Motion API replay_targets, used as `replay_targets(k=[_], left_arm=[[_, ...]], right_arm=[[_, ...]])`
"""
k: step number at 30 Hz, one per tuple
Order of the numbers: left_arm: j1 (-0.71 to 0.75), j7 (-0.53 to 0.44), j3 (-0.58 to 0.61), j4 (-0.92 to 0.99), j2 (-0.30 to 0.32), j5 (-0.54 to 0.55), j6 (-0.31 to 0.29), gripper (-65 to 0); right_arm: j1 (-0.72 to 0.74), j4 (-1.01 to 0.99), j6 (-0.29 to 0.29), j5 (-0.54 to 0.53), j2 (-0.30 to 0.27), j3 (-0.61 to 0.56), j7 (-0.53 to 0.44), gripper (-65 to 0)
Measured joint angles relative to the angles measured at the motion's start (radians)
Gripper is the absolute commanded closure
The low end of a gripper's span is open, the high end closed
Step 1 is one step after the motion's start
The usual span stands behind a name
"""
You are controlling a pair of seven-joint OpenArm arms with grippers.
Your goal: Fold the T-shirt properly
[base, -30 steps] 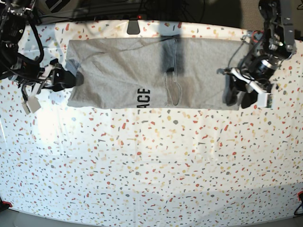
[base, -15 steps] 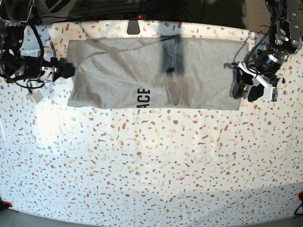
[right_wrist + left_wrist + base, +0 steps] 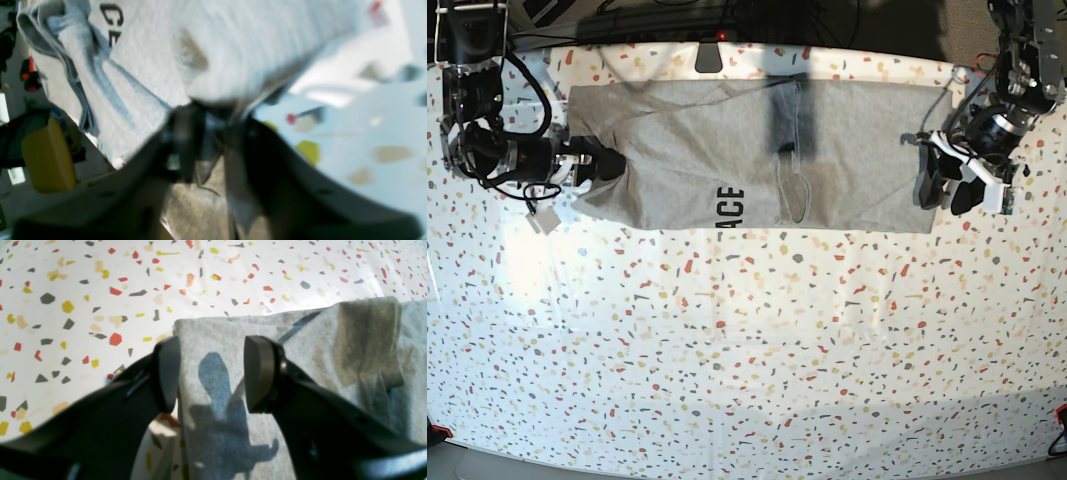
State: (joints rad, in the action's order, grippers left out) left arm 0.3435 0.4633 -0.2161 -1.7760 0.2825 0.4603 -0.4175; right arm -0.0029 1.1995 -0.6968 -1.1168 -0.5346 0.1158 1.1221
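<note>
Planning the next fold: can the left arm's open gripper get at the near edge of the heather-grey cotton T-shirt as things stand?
Probably yes. The left gripper stands open right at the heather-grey cotton T-shirt, one finger beside its edge, the other above the cloth, and nothing lies between them.

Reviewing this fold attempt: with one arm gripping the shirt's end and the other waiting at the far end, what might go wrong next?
1. The right gripper pinches bunched cloth at the T-shirt edge; it may hold uneven layers, so the fold could come out skewed.
2. The left gripper stands open astride the opposite edge, not gripping; if only one end lifts, the shirt may drag across the table and crease.
3. The sleeve flap lies loose and could shift.
</note>
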Motion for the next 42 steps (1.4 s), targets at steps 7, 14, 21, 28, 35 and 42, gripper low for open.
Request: replay_targets(k=[7, 14, 21, 28, 35, 42], left_arm=[[0.002, 0.009, 0.000, 0.000, 0.000, -0.089, 0.000, -29.4], [0.031, 0.005, 0.000, 0.003, 0.000, -0.117, 0.000, -29.4], [0.042, -0.160, 0.000, 0.245, 0.000, -0.102, -0.007, -29.4], [0.025, -0.255, -0.005, 0.343, 0.000, -0.089, -0.064, -29.4], [0.025, -0.244, -0.005, 0.343, -0.003, -0.059, -0.088, -29.4], [0.025, -0.247, -0.007, 0.343, -0.028, -0.056, -0.111, -29.4]], right_arm=[[-0.009, 0.020, 0.001, 0.023, -0.010, 0.120, -0.024, 0.0], [-0.008, 0.076, 0.003, -0.121, -0.025, 0.285, 0.167, 0.0], [-0.018, 0.207, 0.003, -0.169, 0.031, 0.283, 0.195, 0.0], [-0.019, 0.435, 0.003, -0.163, 0.198, 0.186, 0.193, 0.0], [-0.016, 0.496, 0.003, -0.013, 0.408, -0.039, 0.145, 0.0], [0.038, 0.496, 0.003, 0.257, 0.630, -0.188, 0.082, 0.0]])
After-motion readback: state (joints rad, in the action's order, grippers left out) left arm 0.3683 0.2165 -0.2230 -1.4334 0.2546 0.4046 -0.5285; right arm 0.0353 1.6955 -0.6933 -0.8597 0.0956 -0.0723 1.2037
